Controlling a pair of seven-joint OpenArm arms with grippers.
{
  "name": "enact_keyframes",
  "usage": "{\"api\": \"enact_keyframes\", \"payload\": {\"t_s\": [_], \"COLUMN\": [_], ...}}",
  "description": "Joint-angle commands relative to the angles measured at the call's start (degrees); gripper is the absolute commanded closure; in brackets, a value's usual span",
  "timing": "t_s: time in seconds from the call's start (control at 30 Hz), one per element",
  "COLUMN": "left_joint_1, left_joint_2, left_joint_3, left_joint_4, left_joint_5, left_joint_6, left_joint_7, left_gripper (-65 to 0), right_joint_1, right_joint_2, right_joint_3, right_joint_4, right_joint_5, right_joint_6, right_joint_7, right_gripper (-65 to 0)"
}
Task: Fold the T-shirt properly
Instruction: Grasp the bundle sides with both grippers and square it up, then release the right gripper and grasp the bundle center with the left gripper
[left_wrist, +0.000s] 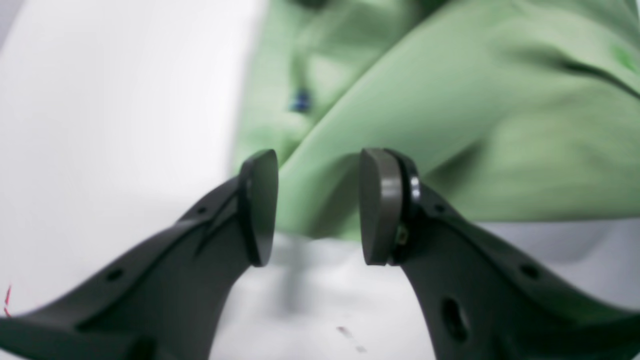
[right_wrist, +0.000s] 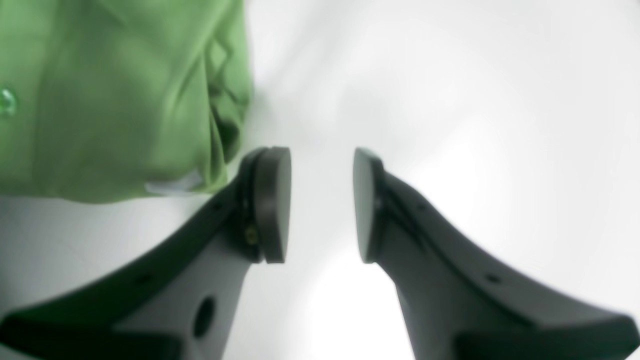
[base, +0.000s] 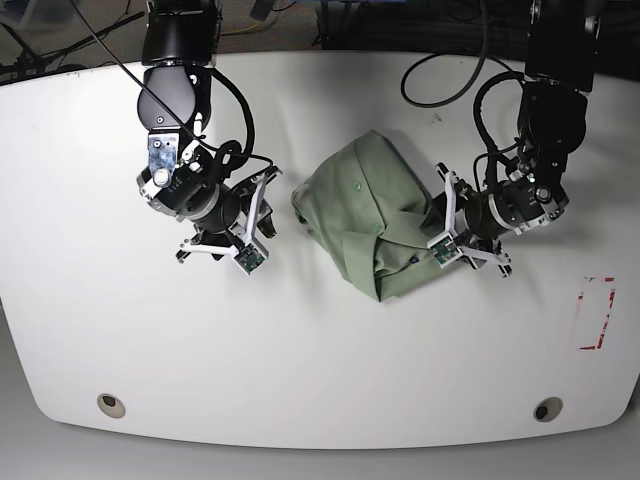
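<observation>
The T-shirt (base: 370, 215) is a pale green heap with a buttoned placket, lying crumpled in the middle of the white table (base: 320, 350). My left gripper (base: 441, 222) stands at the heap's right edge. In the left wrist view the left gripper (left_wrist: 317, 205) is open, with a fold of the T-shirt (left_wrist: 450, 100) just beyond its pads and nothing clamped. My right gripper (base: 267, 207) hovers a short way left of the heap. In the right wrist view the right gripper (right_wrist: 320, 205) is open over bare table, and the T-shirt (right_wrist: 115, 100) lies off its left finger.
A red tape rectangle (base: 597, 313) marks the table near the right edge. Two round holes (base: 112, 404) (base: 546, 409) sit along the front edge. Cables (base: 440, 70) trail across the back of the table behind the arms.
</observation>
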Motion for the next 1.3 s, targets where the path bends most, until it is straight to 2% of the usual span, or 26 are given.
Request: {"api": "enact_keyframes", "payload": {"t_s": [0.0,0.07,0.2,0.33,0.53,0.6,0.73,0.97,1.27], "left_joint_1": [0.3,2.0,5.0,7.7,8.5,8.4,8.0,6.7,3.9], "left_joint_2": [2.5,4.7,6.4,8.0,8.7,8.6,7.7,3.5,-3.0], "left_joint_3": [-0.1,0.2,2.8,5.7,6.2,6.1,6.0,2.8,-1.6], "left_joint_4": [3.7,5.0,7.2,8.6,5.3,2.3,-3.4,-5.2,-5.1], "left_joint_5": [-0.2,-0.2,-0.2,-0.1,-0.1,-0.1,-0.1,-0.3,-0.7], "left_joint_6": [0.3,0.3,0.3,0.3,0.3,0.3,0.3,0.3,0.3], "left_joint_7": [-0.5,-0.3,-0.3,-0.3,-0.3,-0.6,-0.7,-0.8,-0.8], "left_gripper": [-24.3,-24.3,-24.3,-24.3,-24.3,-24.3,-24.3,-24.3,-24.3], "right_joint_1": [1.3,1.1,1.3,2.2,3.0,3.1,2.8,-0.1,-2.7], "right_joint_2": [-1.8,-2.9,-5.0,-6.4,-6.0,-4.7,-3.3,-3.6,-10.2], "right_joint_3": [-1.5,-3.3,-4.6,-4.8,-4.5,-4.5,-4.5,-4.8,-4.8], "right_joint_4": [0.9,0.7,-2.9,-8.1,-16.0,-17.3,-17.5,-17.4,-16.1], "right_joint_5": [1.0,1.0,0.9,0.5,0.4,0.5,0.9,0.9,0.9], "right_joint_6": [0.0,0.0,0.0,0.0,0.0,0.0,0.0,0.0,0.0], "right_joint_7": [1.6,1.7,2.0,5.9,11.7,12.4,12.4,12.4,12.1], "right_gripper": [-19.0,-19.0,-18.9,-18.9,-18.9,-18.9,-18.9,-18.7,-18.7]}}
